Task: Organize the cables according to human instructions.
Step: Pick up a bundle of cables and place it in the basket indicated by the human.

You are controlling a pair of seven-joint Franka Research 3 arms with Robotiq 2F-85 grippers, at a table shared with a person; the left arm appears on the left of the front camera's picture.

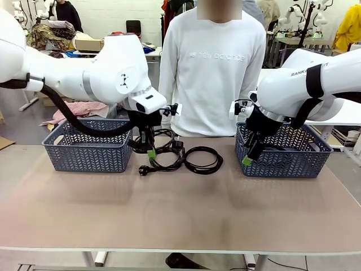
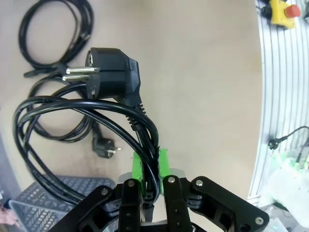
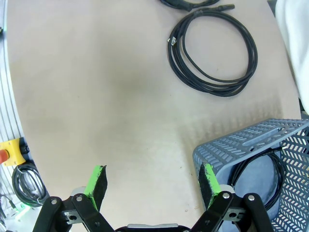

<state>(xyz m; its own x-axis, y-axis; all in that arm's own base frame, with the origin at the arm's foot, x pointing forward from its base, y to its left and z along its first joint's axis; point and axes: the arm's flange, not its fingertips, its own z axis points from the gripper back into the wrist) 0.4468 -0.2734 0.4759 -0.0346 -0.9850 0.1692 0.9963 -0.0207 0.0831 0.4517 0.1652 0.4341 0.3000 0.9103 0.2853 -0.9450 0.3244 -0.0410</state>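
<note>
The held cable (image 2: pixel 145 135) runs lengthwise along the fingers, its plug (image 2: pixel 113 75) past the tips with prongs toward picture left. The left gripper (image 2: pixel 150 164) is clamped tight on it, far-middle of the table beside the left basket (image 1: pixel 84 155). The right gripper (image 3: pixel 152 176) gapes wide and empty at the corner of the right basket (image 1: pixel 287 164), and there is bare tabletop (image 1: pixel 180 214) on the near side.

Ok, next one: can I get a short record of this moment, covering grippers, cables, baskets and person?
left gripper: shut on a cable, loops and plug hanging from it
right gripper: open, holding nothing, by a corner of the right basket
on table: a coil and a second coil, between the baskets
in right basket: a third cable
left basket: contents unclear
person: stands at the far side
</note>
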